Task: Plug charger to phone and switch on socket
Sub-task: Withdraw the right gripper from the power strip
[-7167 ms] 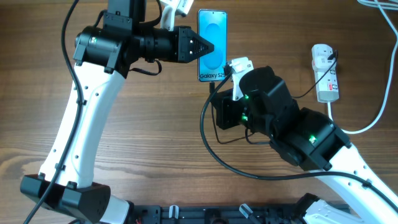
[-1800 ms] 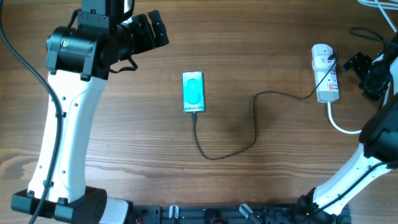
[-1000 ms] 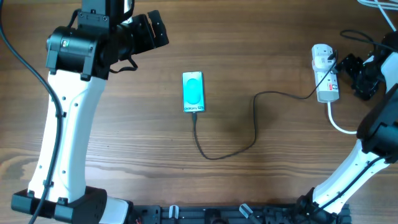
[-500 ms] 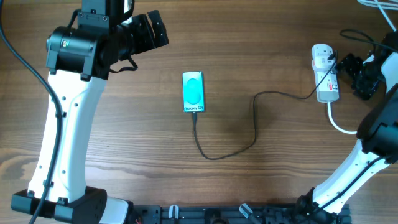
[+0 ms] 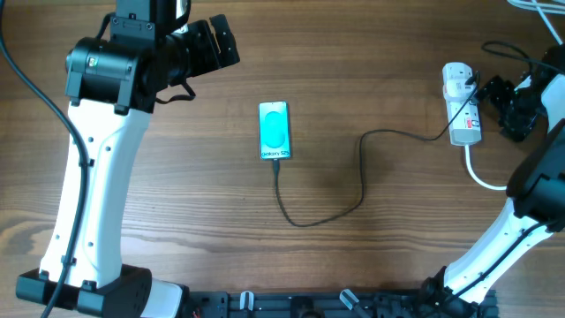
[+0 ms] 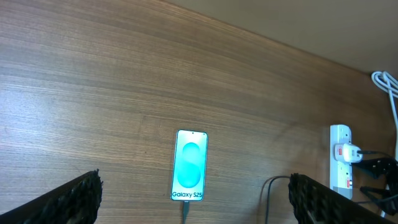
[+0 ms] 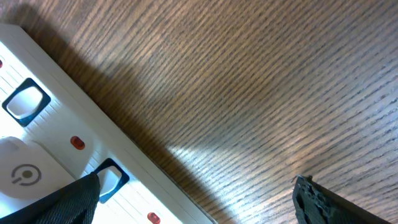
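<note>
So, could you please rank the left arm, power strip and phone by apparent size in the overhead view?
Largest: left arm, though it is nearest the camera.
Then: power strip, longer than the phone.
Smallest: phone.

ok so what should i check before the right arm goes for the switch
1. charger seated in phone: ok, the cable meets the phone's bottom edge in the overhead and left wrist views.
2. Charger's other end at the socket: ok, the cable runs up to a white plug on the strip.
3. Socket already switched on: cannot tell from any view.
4. right gripper ready: ok, jaws open, close beside the socket's right side.
5. Right gripper lined up on the correct rocker: cannot tell, since the right wrist view shows more than one.
6. left gripper out of the way: ok, jaws open, well apart from the phone.
</note>
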`<control>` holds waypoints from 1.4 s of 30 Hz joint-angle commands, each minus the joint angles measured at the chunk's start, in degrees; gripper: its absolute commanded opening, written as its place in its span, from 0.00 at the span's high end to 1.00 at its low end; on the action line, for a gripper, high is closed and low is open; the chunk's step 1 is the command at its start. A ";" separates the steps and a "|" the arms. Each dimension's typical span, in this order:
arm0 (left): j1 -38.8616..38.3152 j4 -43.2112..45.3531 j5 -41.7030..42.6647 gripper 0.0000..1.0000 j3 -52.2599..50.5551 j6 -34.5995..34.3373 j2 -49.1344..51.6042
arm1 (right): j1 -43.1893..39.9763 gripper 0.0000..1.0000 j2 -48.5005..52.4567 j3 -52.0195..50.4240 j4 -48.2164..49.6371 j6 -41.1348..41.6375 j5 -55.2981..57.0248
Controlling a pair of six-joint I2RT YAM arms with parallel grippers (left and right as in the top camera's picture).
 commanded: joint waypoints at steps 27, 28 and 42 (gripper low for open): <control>-0.13 -0.02 -0.96 0.00 -0.37 -0.33 0.33 | 1.49 0.00 -17.53 -0.79 -19.74 8.02 10.23; -0.13 -0.02 -0.96 0.00 -0.37 -0.31 0.33 | 1.62 0.00 -19.54 -0.81 -21.07 7.98 10.25; -0.13 -0.02 -0.96 0.00 -0.37 -0.33 0.33 | 14.99 0.00 -50.99 -14.67 -24.87 6.56 10.01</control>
